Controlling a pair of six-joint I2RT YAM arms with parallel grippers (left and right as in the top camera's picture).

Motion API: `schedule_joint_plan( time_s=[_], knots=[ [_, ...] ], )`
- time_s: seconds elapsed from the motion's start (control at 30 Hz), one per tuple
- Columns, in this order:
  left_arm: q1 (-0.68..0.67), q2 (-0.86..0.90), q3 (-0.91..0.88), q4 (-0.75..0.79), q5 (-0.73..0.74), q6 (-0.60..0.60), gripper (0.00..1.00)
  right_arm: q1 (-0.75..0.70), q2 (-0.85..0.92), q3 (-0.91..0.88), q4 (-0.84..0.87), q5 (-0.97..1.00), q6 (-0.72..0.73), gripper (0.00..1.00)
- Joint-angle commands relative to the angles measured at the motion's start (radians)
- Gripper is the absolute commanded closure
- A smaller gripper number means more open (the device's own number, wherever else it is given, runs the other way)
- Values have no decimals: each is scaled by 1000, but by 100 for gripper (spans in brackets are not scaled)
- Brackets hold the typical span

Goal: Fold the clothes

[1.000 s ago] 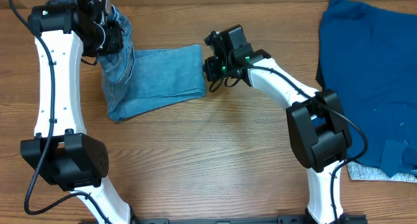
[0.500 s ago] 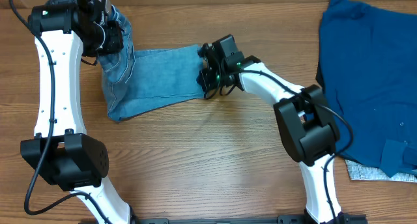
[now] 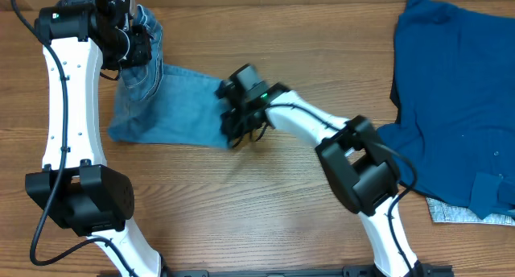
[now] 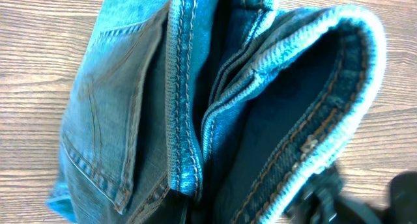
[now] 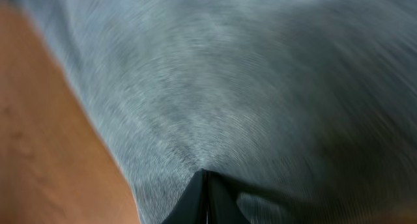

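Overhead view of a brown wood-grain table. At the right edge, a large dark royal-blue plain fabric garment, spread out and untouched. In the upper left, a pair of light-wash blue denim jeans, folded into a short band, waist end lifted off the wood. Left gripper clamped on the stitched waistband at the far upper left. Right gripper with fingers pressed together, now on the band's right end near centre frame after lowering and moving mainly down the frame; any pinch on denim impossible to confirm. Band shorter and more skewed than a second ago, lower-left corner shoved outward. Probably a rumpled fold in need of smoothing, not a finished one. At lower right, a small pale grey cloth.
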Motion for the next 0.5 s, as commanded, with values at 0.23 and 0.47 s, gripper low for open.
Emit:
schedule_joint_plan(
  time_s=[0.23, 0.47],
  knots=[
    [-84, -32, 32, -26, 77, -17, 88, 42, 34, -27, -3, -19, 41, 96],
    [-110, -32, 32, -166, -15, -13, 79, 40, 34, -27, 6, -20, 41, 96]
  ],
)
